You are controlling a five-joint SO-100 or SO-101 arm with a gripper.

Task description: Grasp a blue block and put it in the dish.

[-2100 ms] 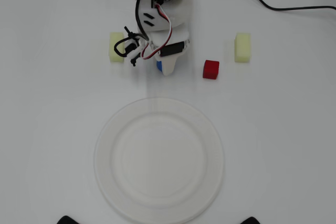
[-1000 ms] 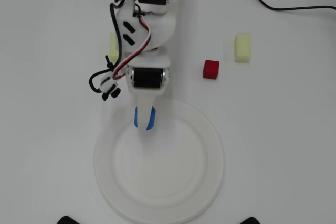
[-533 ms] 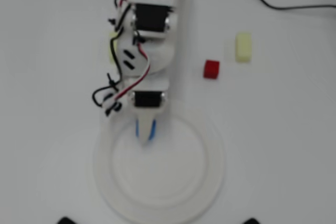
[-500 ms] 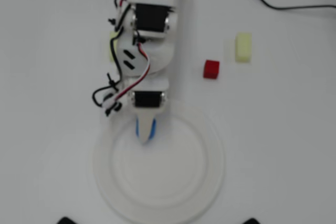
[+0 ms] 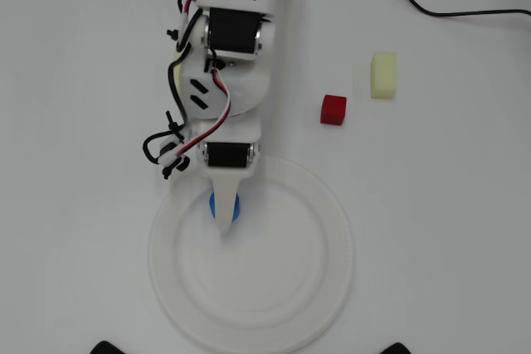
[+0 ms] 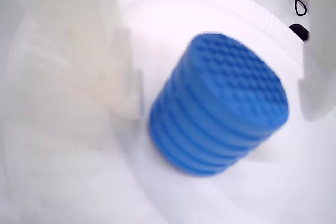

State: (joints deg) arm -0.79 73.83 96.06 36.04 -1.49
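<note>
The blue block (image 5: 236,207) is a short ribbed cylinder lying in the upper left part of the white dish (image 5: 323,288), mostly covered by my gripper (image 5: 224,220) in the overhead view. In the wrist view the blue block (image 6: 220,108) sits tilted on the dish (image 6: 173,3) between my gripper's (image 6: 223,95) fingers. The left finger (image 6: 89,61) and the right finger (image 6: 317,61) each stand a small gap away from it. The jaws look open, and the picture is blurred.
A red cube (image 5: 333,109) and a pale yellow block (image 5: 383,75) lie on the white table, to the right of the arm and beyond the dish. A black cable (image 5: 431,12) runs across the top right. Two dark objects (image 5: 108,347) sit at the bottom edge.
</note>
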